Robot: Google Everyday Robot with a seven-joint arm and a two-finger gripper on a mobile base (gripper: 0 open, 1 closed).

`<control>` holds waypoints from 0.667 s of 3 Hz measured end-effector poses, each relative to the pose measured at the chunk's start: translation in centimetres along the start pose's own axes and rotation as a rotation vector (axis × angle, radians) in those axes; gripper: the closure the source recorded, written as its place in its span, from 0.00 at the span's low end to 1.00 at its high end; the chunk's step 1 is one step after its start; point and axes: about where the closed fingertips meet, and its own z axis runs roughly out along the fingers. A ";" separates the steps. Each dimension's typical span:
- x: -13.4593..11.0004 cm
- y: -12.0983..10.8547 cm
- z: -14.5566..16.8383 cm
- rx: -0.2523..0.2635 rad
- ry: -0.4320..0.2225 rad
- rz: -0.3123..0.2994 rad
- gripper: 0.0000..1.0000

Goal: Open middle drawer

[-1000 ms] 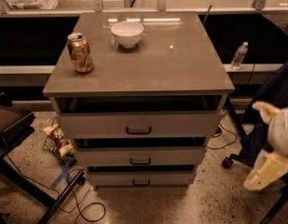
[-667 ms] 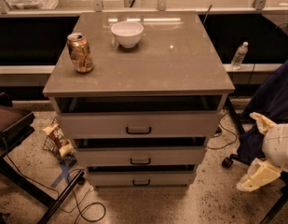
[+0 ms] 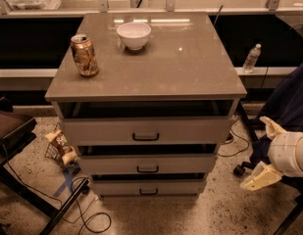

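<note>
The grey cabinet (image 3: 146, 77) has three drawer fronts stacked one above the other. The middle drawer (image 3: 107, 164) is the light-grey front between the taller top one (image 3: 92, 130) and the shortest bottom one (image 3: 116, 187). A small dark bar handle (image 3: 147, 169) sits at its centre, and a dark strip of its inside shows above the front. My gripper (image 3: 265, 153) hangs to the right of the cabinet at about middle-drawer height, well clear of the handle. It is open, with one cream finger (image 3: 270, 128) above the other and nothing between them.
On the cabinet top stand a drink can (image 3: 84, 55) and a white bowl (image 3: 134, 35). A water bottle (image 3: 251, 58) stands on the ledge at the right. A snack bag (image 3: 60, 146) and cables (image 3: 87, 214) lie on the floor at left. A dark chair (image 3: 288, 102) is behind my gripper.
My gripper has dropped a little and shifted left toward the cabinet. The drawers, can and bowl have not moved.
</note>
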 end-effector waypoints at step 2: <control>2.4 6.8 8.0 -0.051 0.111 -0.012 0.00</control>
